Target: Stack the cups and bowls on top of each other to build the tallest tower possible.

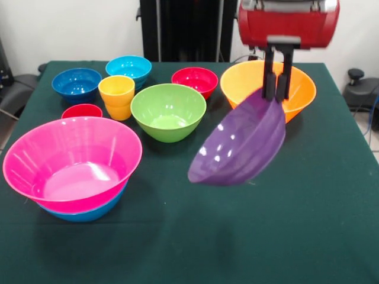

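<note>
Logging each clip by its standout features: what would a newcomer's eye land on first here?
The purple bowl hangs tilted in mid-air right of centre, its rim pinched by the gripper of the red arm coming down from the top. At lower left, the big pink bowl sits nested in a blue bowl on the green table.

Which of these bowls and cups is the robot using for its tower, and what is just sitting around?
For the tower:
purple bowl, hanging tilted from the gripper
pink bowl nested in a blue bowl
green bowl
orange bowl
red bowl
dark blue bowl
light blue bowl
yellow cup
red cup

Just sitting around:
green tablecloth
</note>
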### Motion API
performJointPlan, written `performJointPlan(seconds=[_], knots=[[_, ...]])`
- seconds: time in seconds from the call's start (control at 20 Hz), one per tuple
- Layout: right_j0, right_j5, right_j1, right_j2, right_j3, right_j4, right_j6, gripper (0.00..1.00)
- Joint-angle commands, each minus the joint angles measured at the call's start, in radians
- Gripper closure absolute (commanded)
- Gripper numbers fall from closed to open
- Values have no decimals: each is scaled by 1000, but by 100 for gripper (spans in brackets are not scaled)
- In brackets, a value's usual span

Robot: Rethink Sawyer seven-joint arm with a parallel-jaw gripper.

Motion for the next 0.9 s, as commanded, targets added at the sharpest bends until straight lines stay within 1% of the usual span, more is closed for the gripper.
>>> performJointPlan(seconds=[0.05,0.2,0.6,0.9], knots=[[-43,170,-80,79,96,30,-67,100],[-54,205,-100,81,98,36,-84,100],[-84,256,-142,91,109,38,-115,100],[-113,261,-143,105,111,31,-144,100]])
